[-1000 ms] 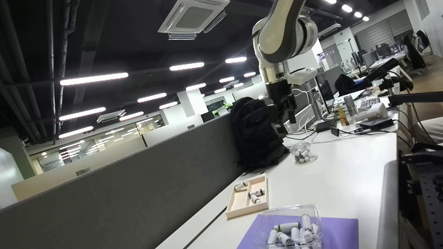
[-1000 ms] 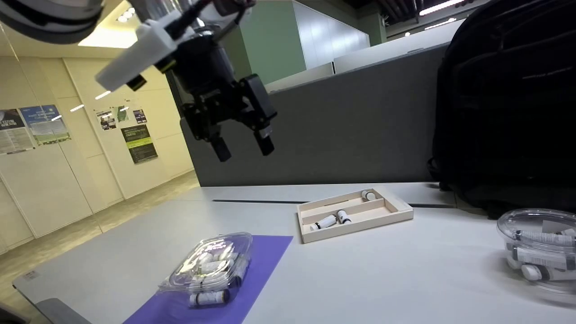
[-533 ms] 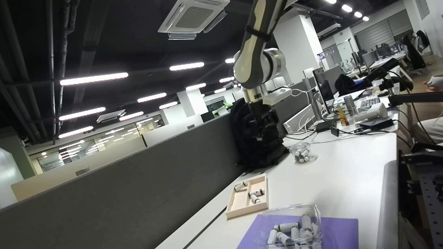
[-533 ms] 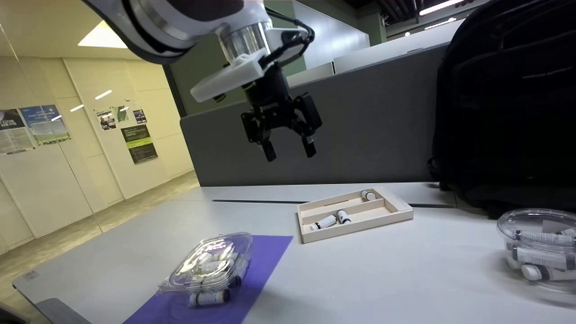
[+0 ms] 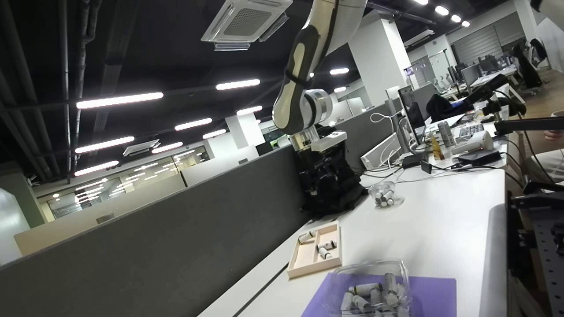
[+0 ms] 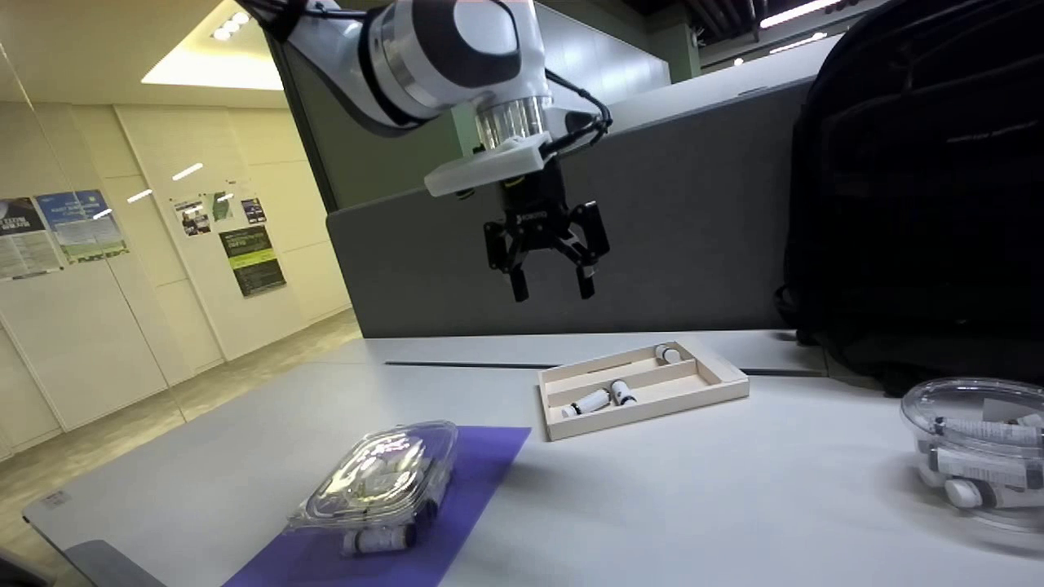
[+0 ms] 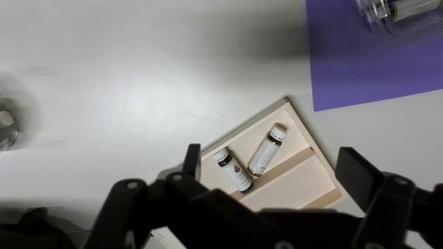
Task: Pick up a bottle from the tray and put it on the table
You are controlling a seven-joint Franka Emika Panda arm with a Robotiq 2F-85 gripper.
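There are two clear tubs [image 6: 438, 444], one purple sheet [image 6: 481, 465], one backpack [image 6: 922, 204] and one tray [image 6: 652, 409] holding three bottles [image 7: 264, 155].

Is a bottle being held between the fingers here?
No, in an exterior view the fingers stand apart with only the dark grey partition showing between them.

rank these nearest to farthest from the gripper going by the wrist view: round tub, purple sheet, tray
1. Tray: lower middle of the view, right in front of the open gripper.
2. Purple sheet: upper right, its near corner well short of the tub's distance.
3. Round tub: far left edge, only partly in view.
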